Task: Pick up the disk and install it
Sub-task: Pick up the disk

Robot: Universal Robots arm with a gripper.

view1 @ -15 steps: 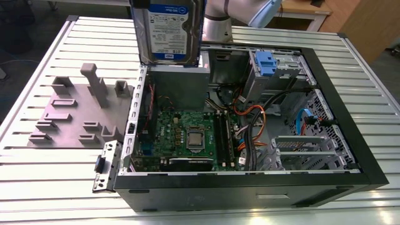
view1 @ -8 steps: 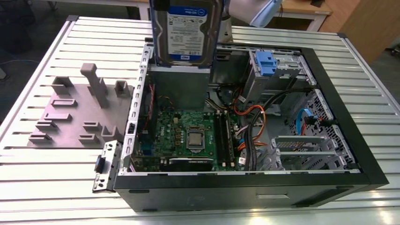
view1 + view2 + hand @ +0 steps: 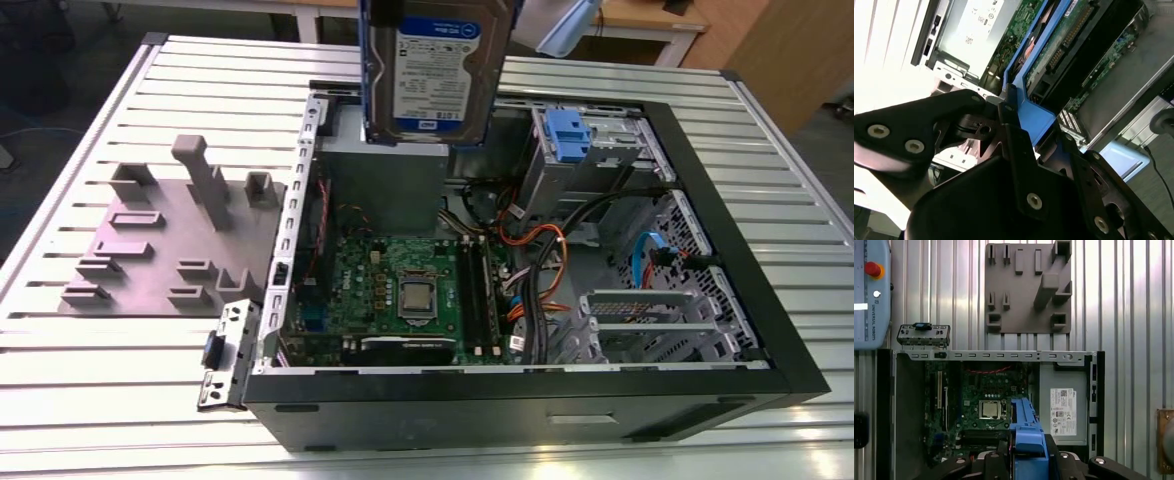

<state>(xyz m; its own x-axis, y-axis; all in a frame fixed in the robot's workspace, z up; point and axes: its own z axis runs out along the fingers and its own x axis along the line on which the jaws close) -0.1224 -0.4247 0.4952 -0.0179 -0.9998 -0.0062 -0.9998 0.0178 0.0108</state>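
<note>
While the disk [image 3: 434, 70] hangs in the air above the open computer case [image 3: 534, 410], well clear of its rim and over the end where the power-supply box [image 3: 1064, 410] sits, the gripper [image 3: 1029, 125] has its fingers pressed together on the blue carrier [image 3: 1026, 432] that frames the drive. In the second wrist view the black fingers sit on either side of one end of that blue frame, and the drive's body reaches away from them towards the inside of the case.

From where I stand it looks like a dense, stiff block, metal-bodied and probably heavy for its size, so it should not bend or sag. The carrier is another matter. It is smooth plastic, likely to flex a little and possibly slick under the pads, and with the hold at one end all the weight hangs below the grip. I would judge it could pivot or slide if jolted. The drive itself is surely sensitive to knocks, and its green circuit board [image 3: 1074, 35], showing in the second wrist view, is no place to squeeze. The carrier's end and side rails seem the right places to hold.

Inside the case the motherboard [image 3: 400, 290] and a tangle of cables [image 3: 534, 260] lie exposed below.
</note>
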